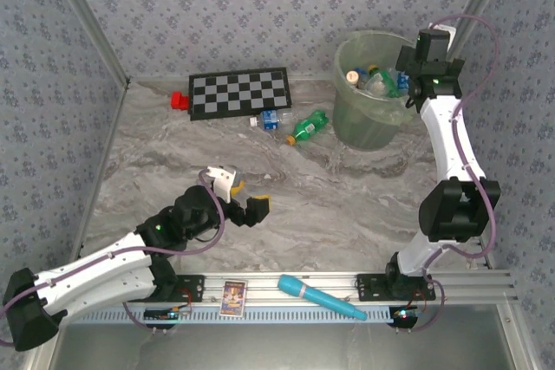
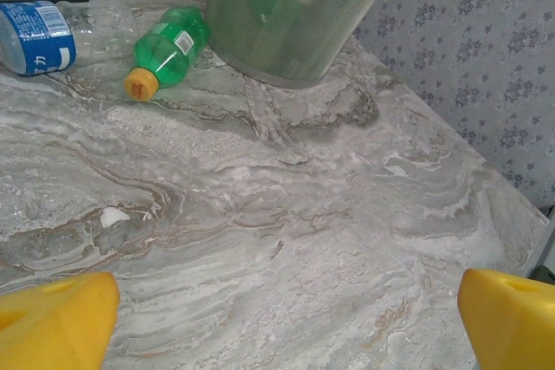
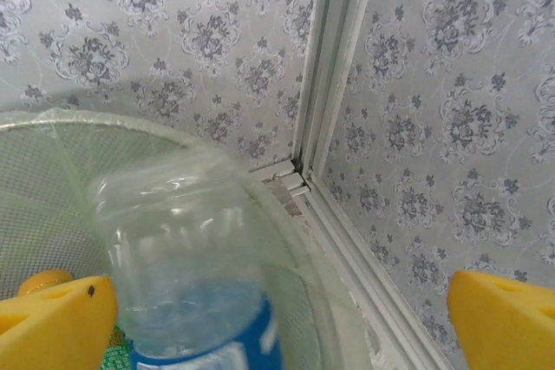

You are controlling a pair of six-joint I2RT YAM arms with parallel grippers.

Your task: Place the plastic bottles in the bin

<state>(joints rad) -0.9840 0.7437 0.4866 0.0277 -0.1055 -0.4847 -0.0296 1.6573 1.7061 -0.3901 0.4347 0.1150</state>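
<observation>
marbled tabletop [image 1: 347, 205], green orange-capped bottle [image 2: 173, 45]

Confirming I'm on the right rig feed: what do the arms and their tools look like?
The left arm and right arm are white with black joints, each trailed by a looping purple cable. The left tool and right tool have yellow fingertips.

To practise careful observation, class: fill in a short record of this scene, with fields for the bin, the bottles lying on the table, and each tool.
bin: pale green, far right of the table, several bottles inside
bottles on table: green bottle and blue-labelled bottle, lying left of the bin
left tool: open, empty, well above the table
right tool: open, above the bin, clear bottle between its fingers
</observation>
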